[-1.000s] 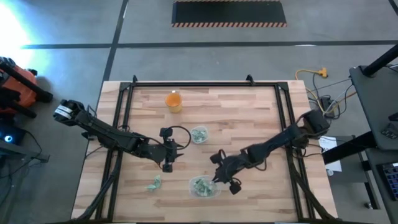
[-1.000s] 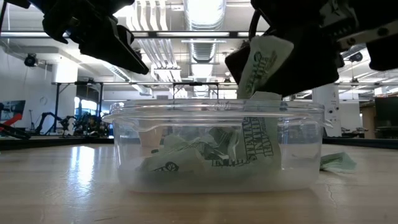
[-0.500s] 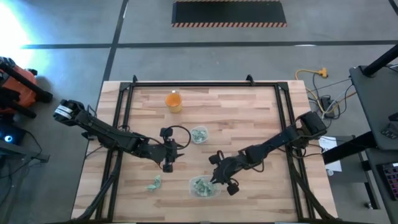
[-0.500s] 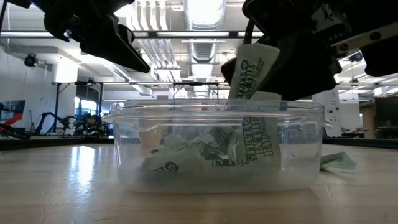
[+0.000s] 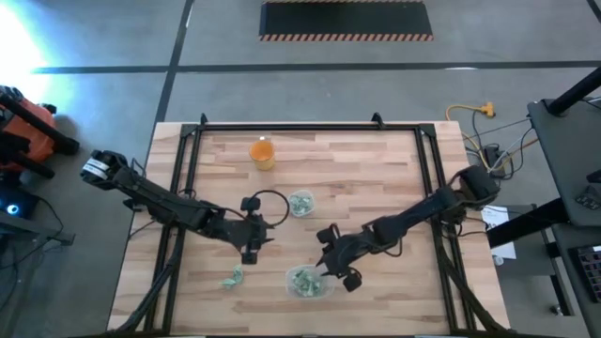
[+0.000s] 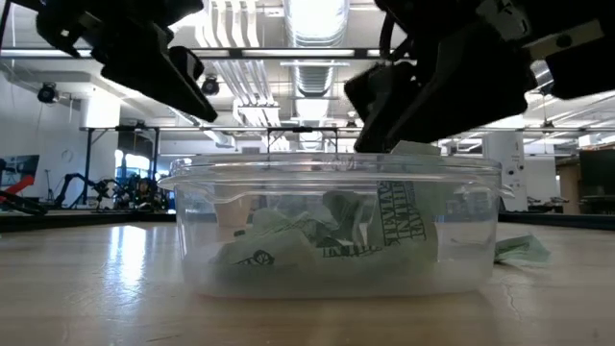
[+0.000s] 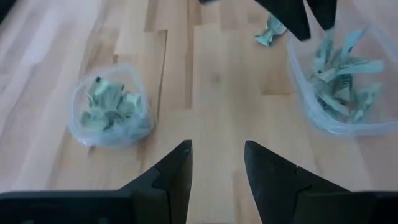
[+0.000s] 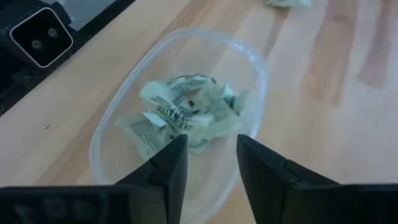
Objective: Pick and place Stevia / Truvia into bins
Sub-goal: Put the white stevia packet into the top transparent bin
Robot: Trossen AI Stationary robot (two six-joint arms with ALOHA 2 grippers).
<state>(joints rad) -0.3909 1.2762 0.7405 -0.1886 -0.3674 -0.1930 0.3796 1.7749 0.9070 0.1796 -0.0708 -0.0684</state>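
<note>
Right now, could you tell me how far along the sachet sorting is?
Mostly done: the tub and the round cup each hold a pile of Truvia sachets. In hand: nothing; the right gripper is open over the tub, and the left gripper is open above bare table. Left: the loose sachets beside the tub.

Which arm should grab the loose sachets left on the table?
Left, likely. The left gripper is open, empty and nearer one of the loose sachets. The right gripper, also open, hangs over the tub.
</note>
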